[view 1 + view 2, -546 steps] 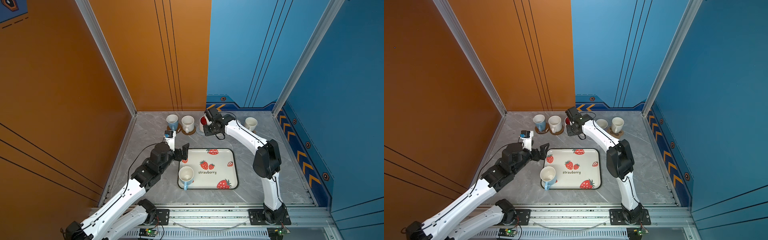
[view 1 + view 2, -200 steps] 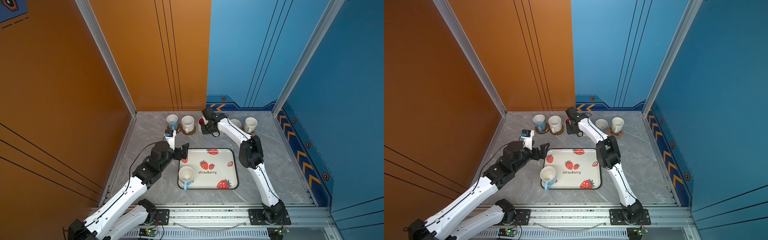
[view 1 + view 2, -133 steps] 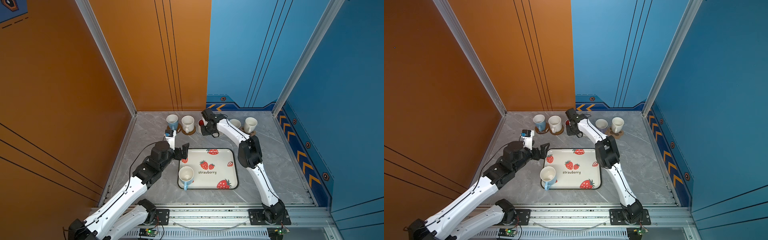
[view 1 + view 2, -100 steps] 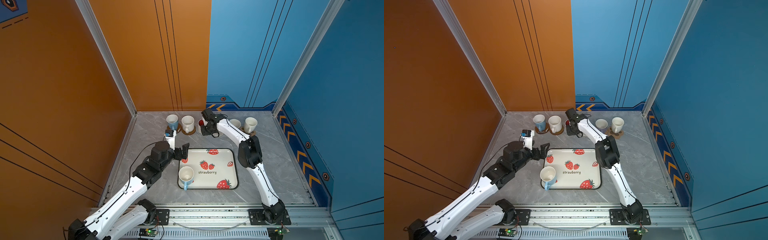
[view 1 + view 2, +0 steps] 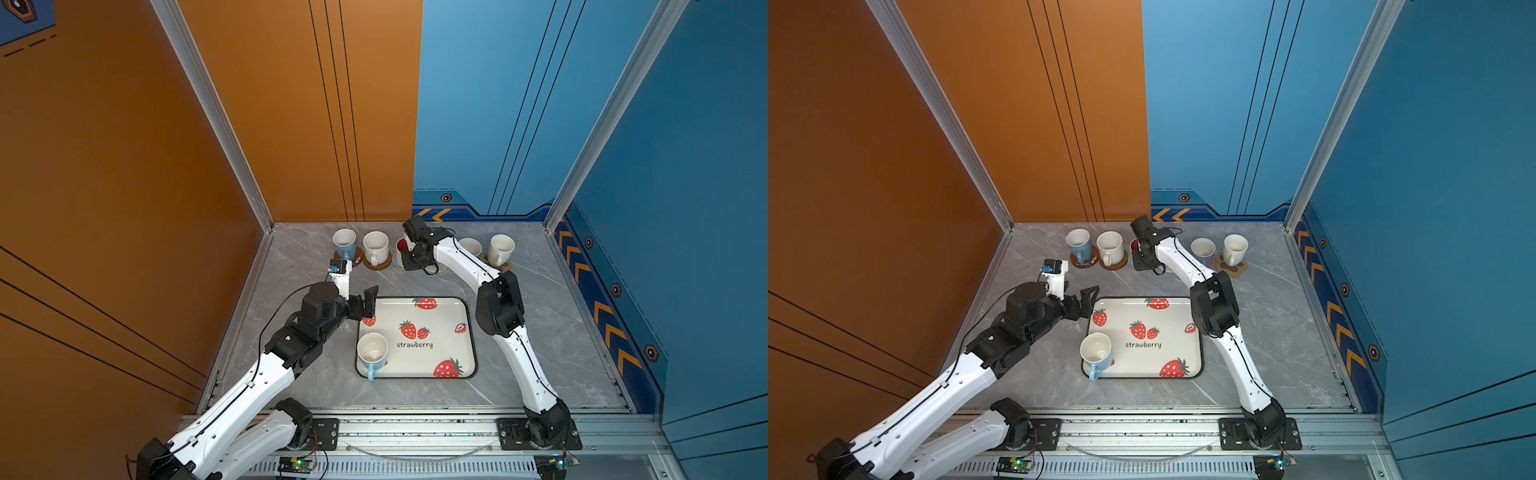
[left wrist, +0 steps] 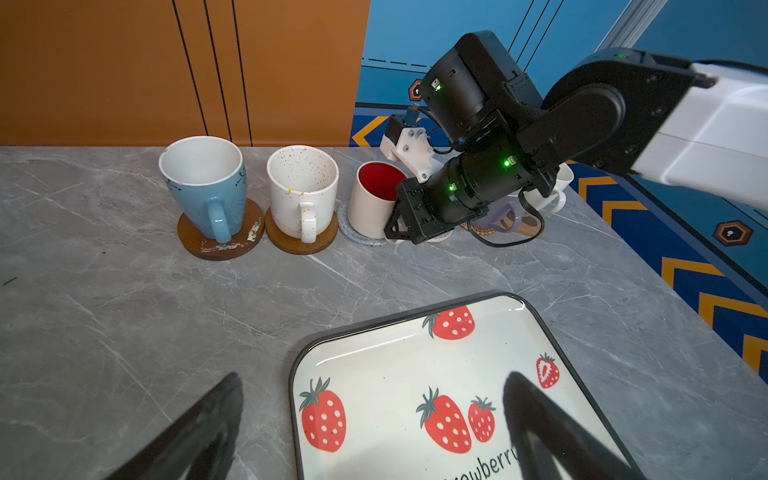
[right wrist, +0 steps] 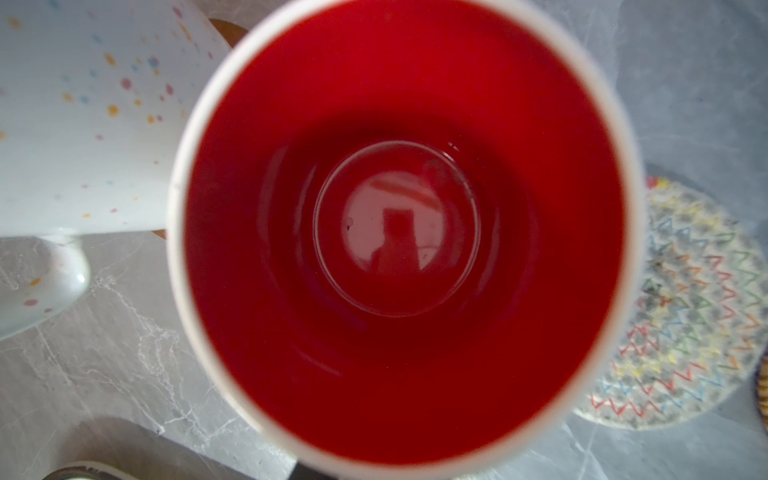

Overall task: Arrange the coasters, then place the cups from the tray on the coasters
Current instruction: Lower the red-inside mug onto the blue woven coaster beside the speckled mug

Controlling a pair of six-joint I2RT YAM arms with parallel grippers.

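Note:
The strawberry tray [image 5: 465,332] [image 5: 1167,316] holds one light blue cup [image 5: 372,351] [image 5: 1096,351]. My left gripper [image 5: 368,303] [image 6: 374,380] hovers open and empty over the tray's far left corner. In the back row a blue cup [image 5: 345,243] and a speckled white cup [image 5: 376,247] stand on brown coasters. Beside them the red-inside cup [image 6: 374,195] [image 7: 403,232] stands on a grey coaster [image 6: 353,228]. My right gripper [image 5: 409,262] [image 6: 399,232] is shut at that cup's hidden handle side. A lavender cup [image 5: 470,247] and a white cup [image 5: 500,248] stand further right.
A cream zigzag-stitched coaster [image 7: 685,311] lies bare right beside the red-inside cup. The right arm's elbow [image 5: 496,307] hangs over the tray's right edge. The orange wall and blue wall close the back, and metal rails [image 5: 415,428] run along the front.
Earlier the right arm's elbow swung in toward the tray and its gripper shifted slightly left with the red-inside cup. Over the last second the right gripper came down a little, then stopped.

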